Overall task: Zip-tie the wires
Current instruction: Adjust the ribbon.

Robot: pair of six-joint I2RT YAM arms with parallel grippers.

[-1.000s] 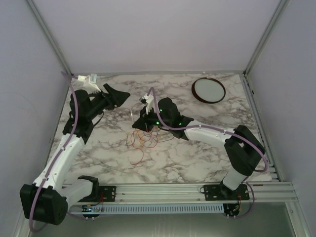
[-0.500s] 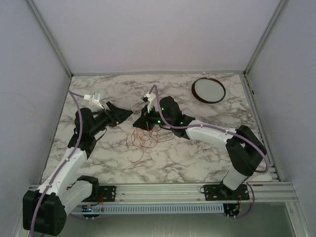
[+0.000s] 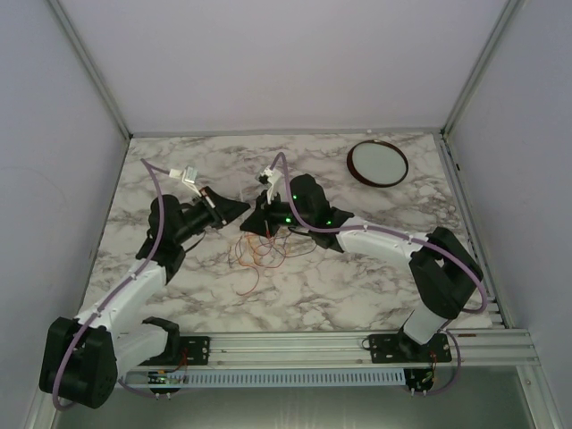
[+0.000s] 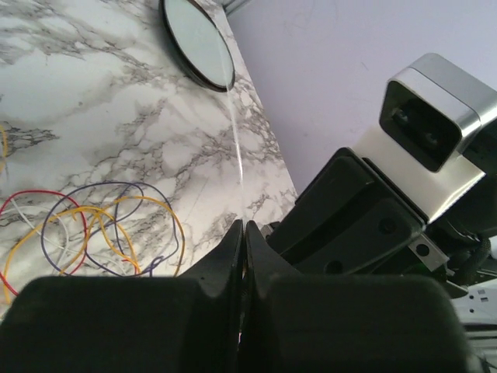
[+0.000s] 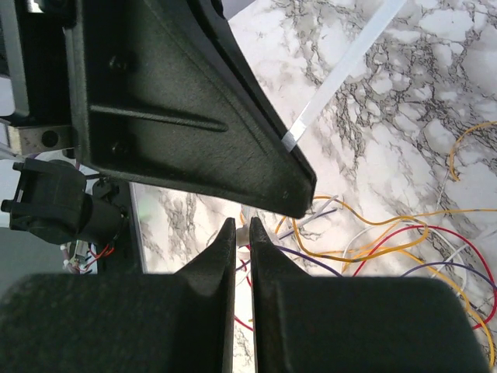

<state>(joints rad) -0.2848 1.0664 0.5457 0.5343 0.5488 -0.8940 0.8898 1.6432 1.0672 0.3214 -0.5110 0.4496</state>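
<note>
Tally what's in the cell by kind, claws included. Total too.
2 claws: left claw, right claw
1 bunch of wires
1 white zip-tie strip
1 round dish
Total: 5

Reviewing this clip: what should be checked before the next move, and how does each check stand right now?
1. Left end effector shut on the zip tie: ok.
2. Right end effector shut: ok; what it grips: cannot tell.
3. Wires gathered in one bundle: not ok, they sprawl loose on the table.
4. Zip tie looped around wires: not ok, it runs off beside them.
5. Clearance between the two end effectors: cannot tell, tips very close.
</note>
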